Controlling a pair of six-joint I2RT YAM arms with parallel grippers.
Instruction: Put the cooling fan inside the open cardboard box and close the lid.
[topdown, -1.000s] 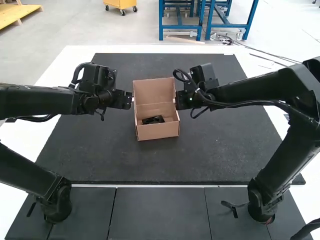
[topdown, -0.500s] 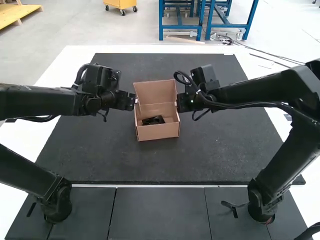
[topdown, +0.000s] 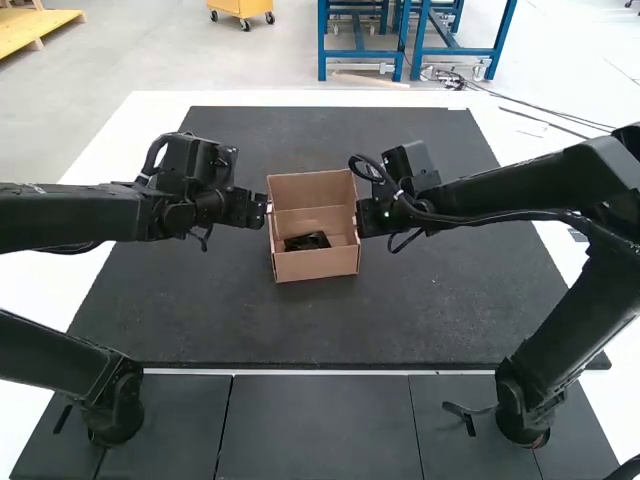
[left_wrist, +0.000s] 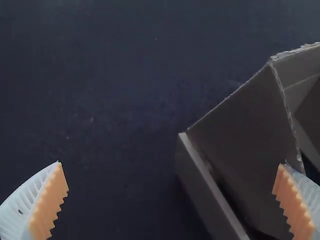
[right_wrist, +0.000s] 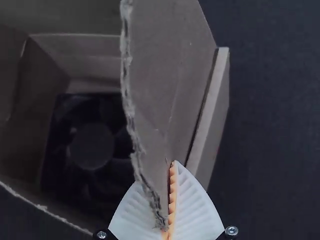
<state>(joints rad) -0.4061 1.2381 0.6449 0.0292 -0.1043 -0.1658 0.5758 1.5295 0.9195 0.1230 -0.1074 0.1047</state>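
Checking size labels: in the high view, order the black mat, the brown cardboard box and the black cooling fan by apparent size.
Largest: black rubber mat.
Then: open brown cardboard box.
Smallest: black cooling fan, lying inside the box, partly hidden by its walls.

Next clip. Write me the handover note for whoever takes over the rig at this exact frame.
Left gripper: open at the cardboard box's left side, with cardboard between its fingers, not clamped.
Right gripper: shut on the box's right side flap.
Cooling fan: lying inside the box, mid-mat.
Done: fan is in.
Left: tuck the side flaps in and close the lid, which stands open at the back.
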